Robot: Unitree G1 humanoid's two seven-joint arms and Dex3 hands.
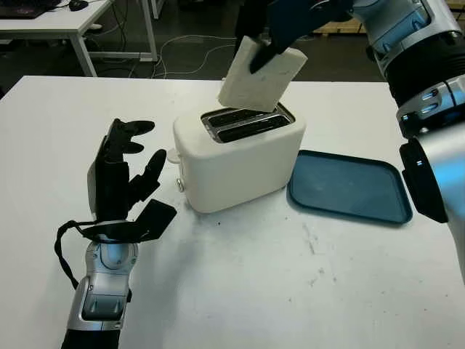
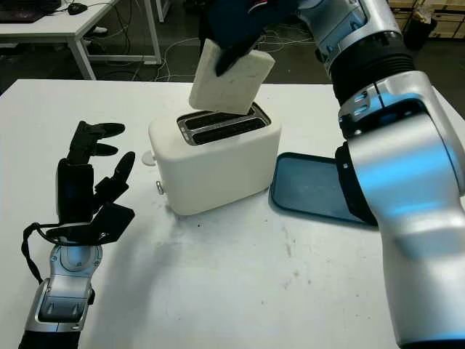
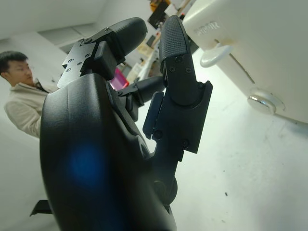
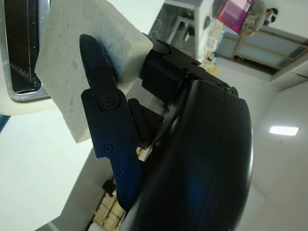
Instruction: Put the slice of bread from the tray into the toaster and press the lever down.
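Bread, a pale square slice (image 1: 260, 75), is hanging tilted above the cream two-slot plastic toaster (image 1: 240, 156), its lower corner just over the rear slot; the right hand (image 1: 280, 33) is gripping it from above, dark fingers (image 4: 103, 103) clamped across both faces of the slice. The dark blue plastic tray (image 1: 350, 186) is lying bare on the white table (image 1: 254, 283), just beside the toaster on its right; so the insertion step is judged to be in hand, with the lever press not yet done.

Next, the slice likely needs squaring with the slot, since it is leaning and a corner could catch on the metal rim; then lowering straight down and releasing. The lever, a small pale tab (image 3: 215, 54) on the toaster's left end, is standing near the left hand (image 1: 123, 174), which is open, holding nothing, beside the toaster; that hand is seemingly best placed for pressing.

Room around the toaster is looking generous; the table edge is well apart from it.
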